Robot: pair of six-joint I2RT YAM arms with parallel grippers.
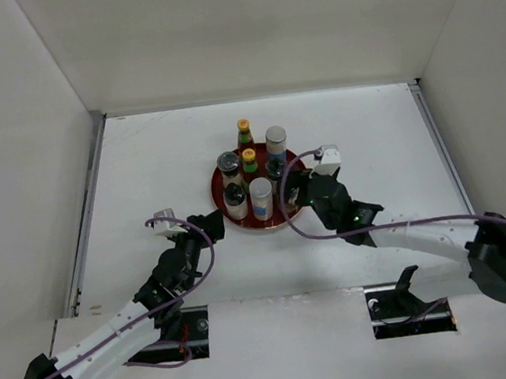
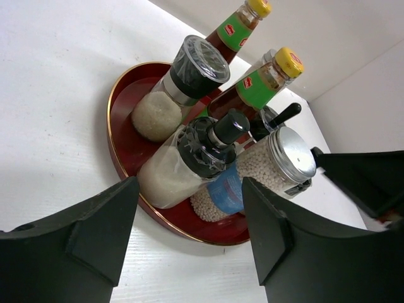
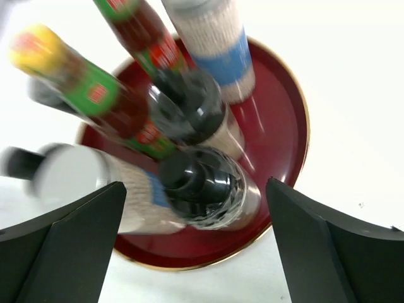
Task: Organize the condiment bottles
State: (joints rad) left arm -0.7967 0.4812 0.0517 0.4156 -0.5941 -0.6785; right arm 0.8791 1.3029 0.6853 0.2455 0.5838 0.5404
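Eight condiment bottles stand together on a round red tray (image 1: 220, 196). Two dark red sauce bottles (image 1: 244, 133) (image 1: 249, 161) with yellow caps are at the back. The shaker jars are around them: a tall silver-lidded one (image 1: 276, 142), three dark-lidded ones (image 1: 228, 163), a dark-topped one (image 1: 235, 196) and a silver-lidded one (image 1: 261, 193). My left gripper (image 1: 212, 225) is open and empty just off the tray's near left rim (image 2: 117, 136), facing the dark-topped jar (image 2: 202, 151). My right gripper (image 1: 292, 194) is open and empty at the tray's right rim, over a dark-lidded jar (image 3: 202, 183).
The white table is walled in on three sides. My right gripper shows as a dark shape in the left wrist view (image 2: 366, 177), just beyond the silver-lidded bead jar (image 2: 278, 161). The right wrist view is blurred.
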